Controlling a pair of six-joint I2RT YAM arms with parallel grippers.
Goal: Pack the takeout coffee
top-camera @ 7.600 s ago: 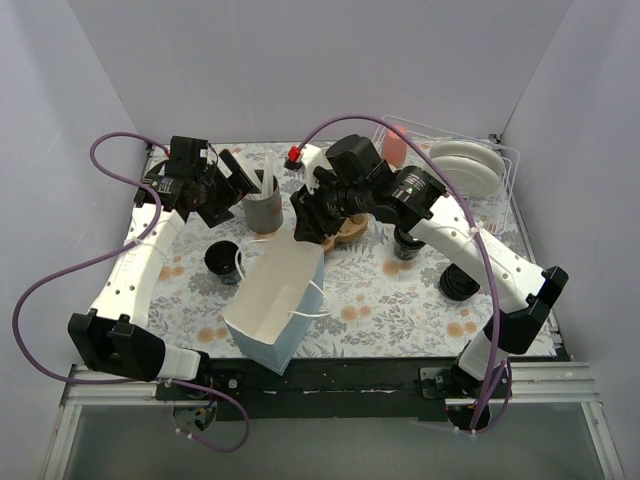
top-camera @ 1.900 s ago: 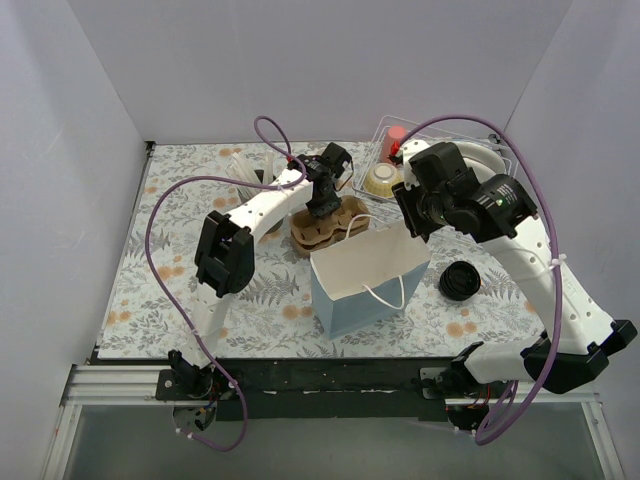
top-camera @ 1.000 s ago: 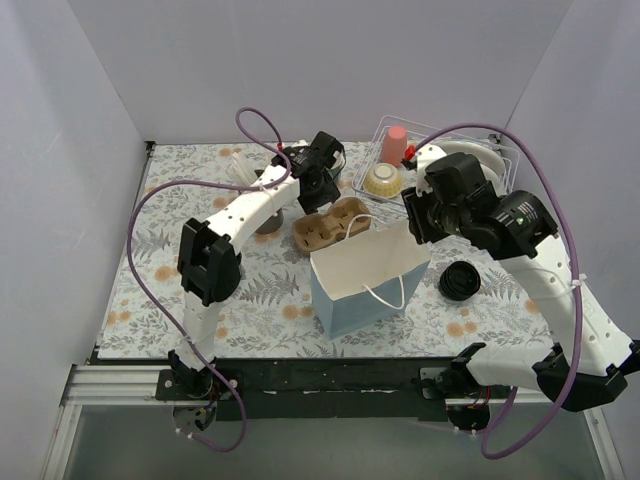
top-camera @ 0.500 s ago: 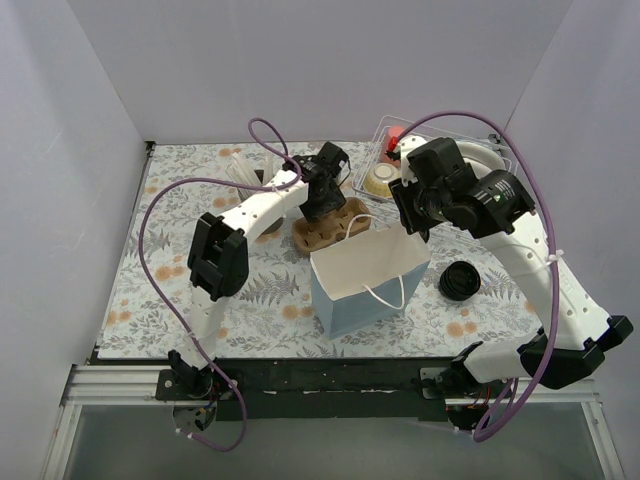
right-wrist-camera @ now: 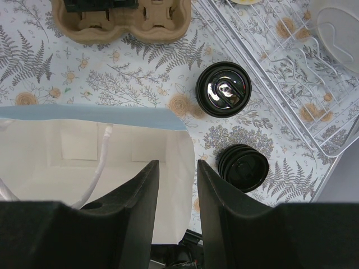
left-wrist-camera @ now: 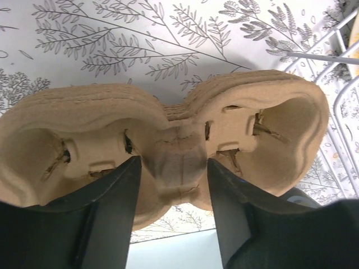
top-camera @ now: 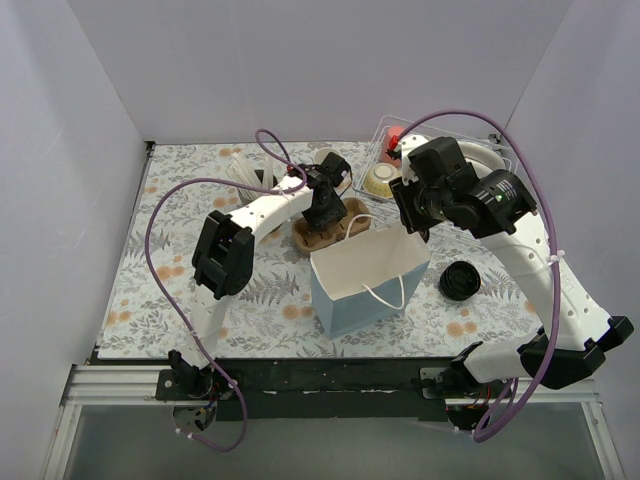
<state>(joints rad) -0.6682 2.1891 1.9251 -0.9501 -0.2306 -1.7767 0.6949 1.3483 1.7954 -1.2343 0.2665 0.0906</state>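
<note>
— How is the right arm (top-camera: 545, 275) set?
— It rises from the near edge of the table (top-camera: 150, 290), folds at an elbow far out to the right and comes back inward. The right gripper (right-wrist-camera: 176, 165) hangs over the far right corner of the paper bag (top-camera: 365, 290), pointing down at its open mouth. The jaws stand apart with nothing between them. Below them show only the bag's white inside and a cord handle (right-wrist-camera: 95, 168).

— And the coffee?
— One coffee cup (right-wrist-camera: 222, 89), black with a shiny lid, stands on the table just past that corner of the bag, between the cardboard carrier (left-wrist-camera: 269, 129) and the dish rack (right-wrist-camera: 263, 67). A stack of black lids sits nearer, beside the bag's right wall and close to the rack's edge. The two are apart from each other and from the bag.

— The left arm (top-camera: 225, 255)?
— It stretches from the near left across the table to the carrier, which lies just behind the bag. The left gripper (left-wrist-camera: 174, 168) comes down on the carrier's middle, its fingers (left-wrist-camera: 106, 218) on either side of the ridge between the two wells. I cannot tell whether they pinch the ridge or only straddle it.

— What stands in the way?
— The bag stands upright between the arm bases and the carrier. From overhead, the right wrist hides the coffee cup. Farther back the rack holds a bowl (top-camera: 380, 178) and a white plate (right-wrist-camera: 336, 28). A cup of straws (top-camera: 245, 175) stands to the carrier's left, behind the left forearm.
</note>
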